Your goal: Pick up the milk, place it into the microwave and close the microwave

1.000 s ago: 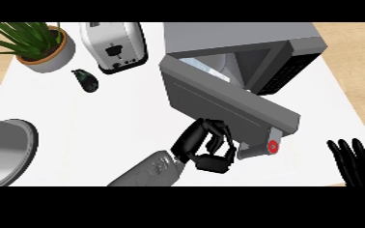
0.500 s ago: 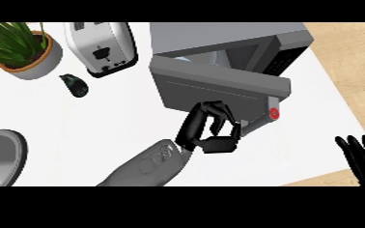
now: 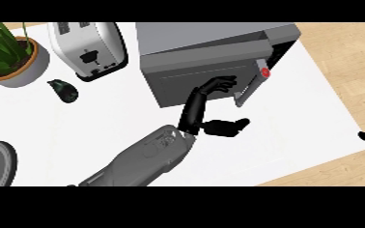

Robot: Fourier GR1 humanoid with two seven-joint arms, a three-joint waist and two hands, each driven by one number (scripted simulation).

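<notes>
Swung nearly shut since a moment ago, the microwave door (image 3: 203, 82) is pushed by the left hand (image 3: 214, 88), fingers extended and holding nothing. Milk is out of sight, presumably inside. Fingertips near the door's edge could slip, leaving it ajar.

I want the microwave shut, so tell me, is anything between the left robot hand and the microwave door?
Nothing visible. The left robot hand lies with straight fingers against the microwave door, which is nearly closed, with a narrow gap left at its right edge. The milk is not visible.
</notes>
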